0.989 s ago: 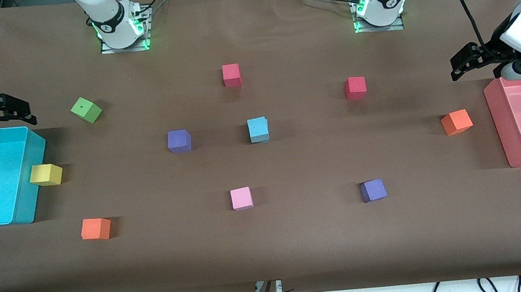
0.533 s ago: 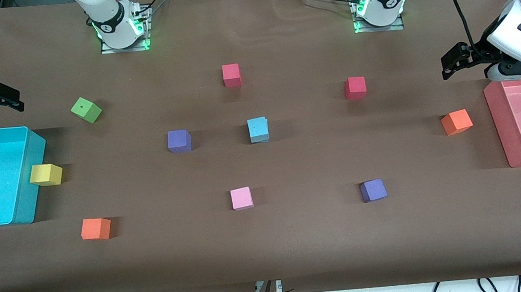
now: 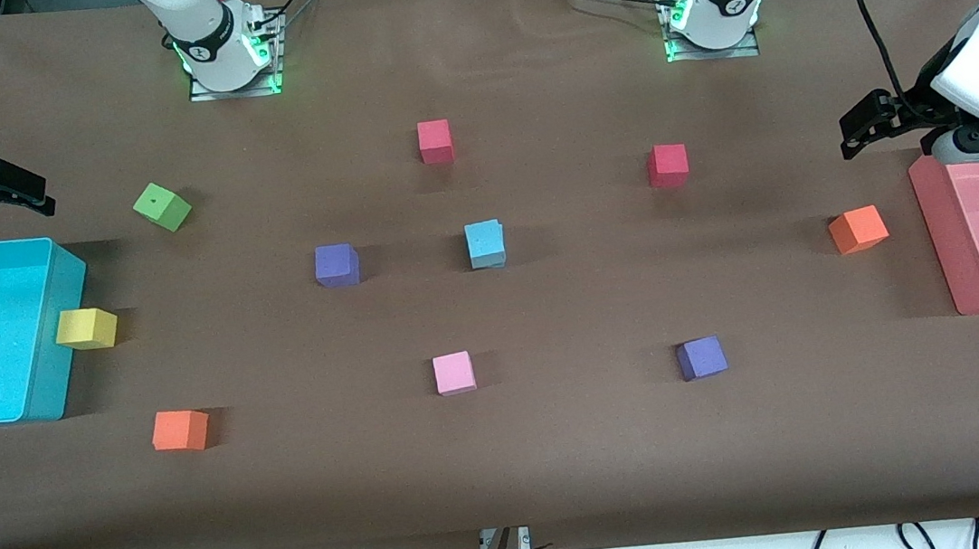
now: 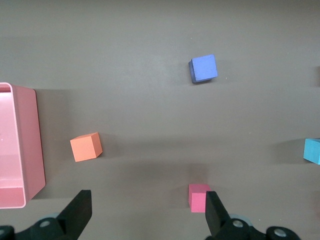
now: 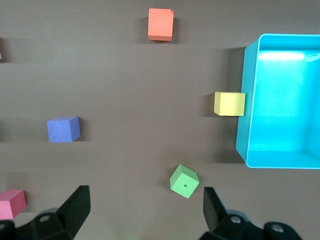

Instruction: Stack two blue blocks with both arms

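Two sky-blue blocks (image 3: 484, 243) stand as a stack near the table's middle, the top one slightly offset. An edge of the stack shows in the left wrist view (image 4: 312, 151). My left gripper (image 3: 858, 131) is open and empty, in the air over the table by the pink bin (image 3: 933, 210) at the left arm's end; in its wrist view (image 4: 147, 199) the jaws stand wide apart. My right gripper (image 3: 21, 189) is open and empty over the table by the turquoise bin (image 3: 52, 357); its wrist view (image 5: 146, 194) shows wide jaws too.
Loose cubes lie around: two purple (image 3: 336, 265) (image 3: 701, 358), two red (image 3: 435, 141) (image 3: 667, 166), pink (image 3: 453, 373), two orange (image 3: 857, 229) (image 3: 179, 430), green (image 3: 161, 206), and yellow (image 3: 86, 328) against the turquoise bin.
My right gripper has risen off the turquoise bin's edge toward the robots' bases. My left gripper has shifted slightly by the pink bin. The blue stack has not moved.
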Action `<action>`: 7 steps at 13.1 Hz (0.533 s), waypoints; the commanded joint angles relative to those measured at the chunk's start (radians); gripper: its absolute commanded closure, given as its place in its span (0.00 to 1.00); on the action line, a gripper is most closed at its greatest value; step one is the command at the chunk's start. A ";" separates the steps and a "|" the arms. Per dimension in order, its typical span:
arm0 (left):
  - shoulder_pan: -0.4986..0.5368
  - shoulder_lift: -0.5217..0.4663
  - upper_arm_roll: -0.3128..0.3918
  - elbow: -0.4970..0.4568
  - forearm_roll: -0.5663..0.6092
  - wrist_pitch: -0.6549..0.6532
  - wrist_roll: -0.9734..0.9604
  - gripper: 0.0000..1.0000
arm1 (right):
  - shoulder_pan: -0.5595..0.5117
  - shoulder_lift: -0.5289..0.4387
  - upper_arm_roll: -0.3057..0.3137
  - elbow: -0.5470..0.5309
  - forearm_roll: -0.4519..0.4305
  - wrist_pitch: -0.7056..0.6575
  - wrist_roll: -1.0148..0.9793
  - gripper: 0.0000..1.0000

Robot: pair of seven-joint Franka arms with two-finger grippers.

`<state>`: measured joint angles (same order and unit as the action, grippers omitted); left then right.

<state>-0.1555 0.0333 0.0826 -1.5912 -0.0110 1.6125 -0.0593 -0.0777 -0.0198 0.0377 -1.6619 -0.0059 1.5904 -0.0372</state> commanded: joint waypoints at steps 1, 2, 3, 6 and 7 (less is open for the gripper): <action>0.007 0.020 -0.001 0.039 -0.012 -0.020 0.003 0.00 | -0.014 -0.011 0.008 -0.016 0.017 0.008 0.011 0.00; 0.005 0.020 -0.001 0.039 -0.012 -0.020 0.004 0.00 | -0.014 -0.011 0.008 -0.015 0.015 0.006 0.011 0.00; 0.005 0.020 -0.001 0.039 -0.012 -0.020 0.006 0.00 | -0.010 -0.011 0.008 -0.013 0.011 0.009 0.011 0.00; 0.007 0.020 -0.001 0.039 -0.009 -0.023 0.006 0.00 | -0.005 -0.011 0.014 -0.013 0.006 0.003 0.095 0.00; 0.007 0.020 -0.001 0.039 -0.009 -0.023 0.004 0.00 | -0.005 -0.009 0.011 -0.012 0.007 0.008 0.089 0.00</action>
<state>-0.1555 0.0371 0.0827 -1.5887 -0.0110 1.6121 -0.0593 -0.0765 -0.0189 0.0416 -1.6634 -0.0051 1.5908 0.0261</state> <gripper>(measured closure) 0.000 0.000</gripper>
